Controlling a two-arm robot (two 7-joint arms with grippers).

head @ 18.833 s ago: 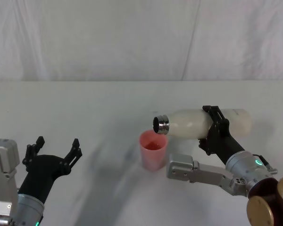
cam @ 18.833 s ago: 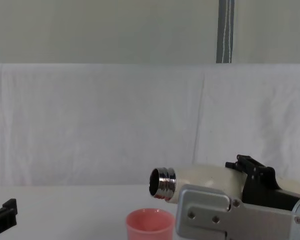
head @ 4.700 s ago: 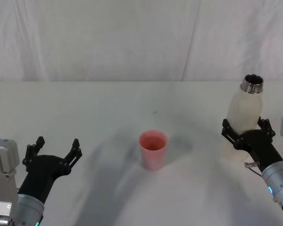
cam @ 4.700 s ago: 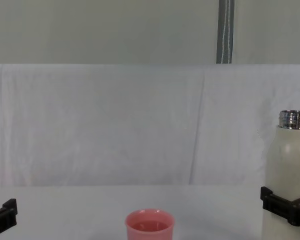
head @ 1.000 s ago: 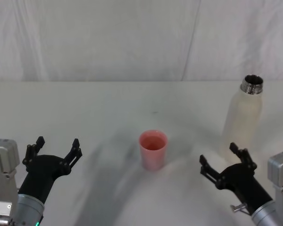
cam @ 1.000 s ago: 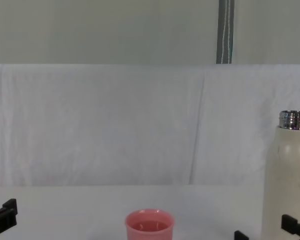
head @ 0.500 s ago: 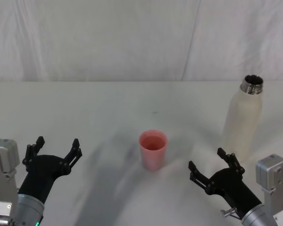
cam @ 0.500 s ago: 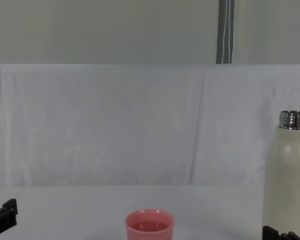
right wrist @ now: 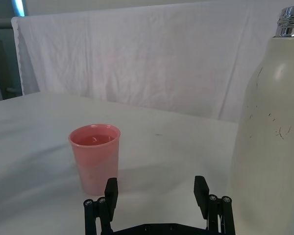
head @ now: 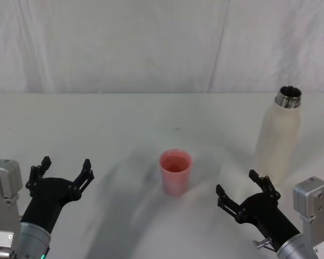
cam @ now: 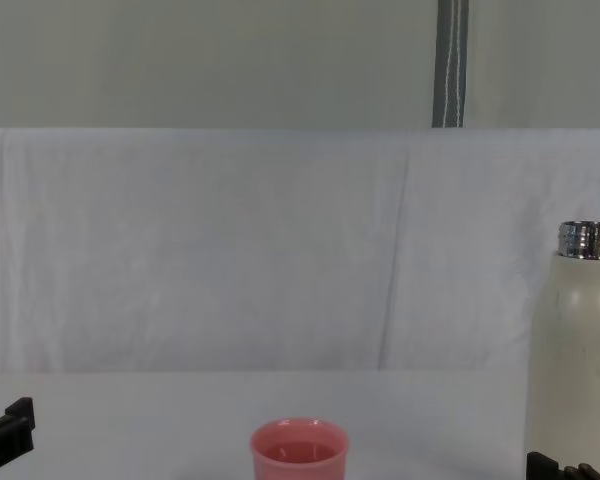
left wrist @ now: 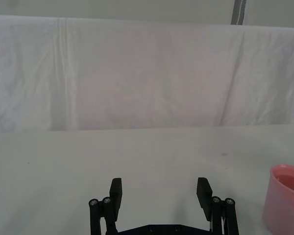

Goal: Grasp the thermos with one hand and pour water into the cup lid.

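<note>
Standing upright, long axis vertical, the thermos (head: 279,137) sits just beyond the right gripper (head: 245,190), off its outer jaw. Cup lid (head: 175,171) with water (right wrist: 95,140) lies toward its inner side. Both grippers spread, empty; left gripper (head: 63,168) far off.

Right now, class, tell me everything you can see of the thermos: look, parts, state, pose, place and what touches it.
The thermos is a tall cream-white matte bottle with rounded shoulders and a shiny threaded steel neck, its mouth uncapped. Small dark scuffs mark its side. It stands upright on the white table, to the right of the pink cup lid. Nothing grips it: the right gripper sits open, nearer the robot and clear of it.
</note>
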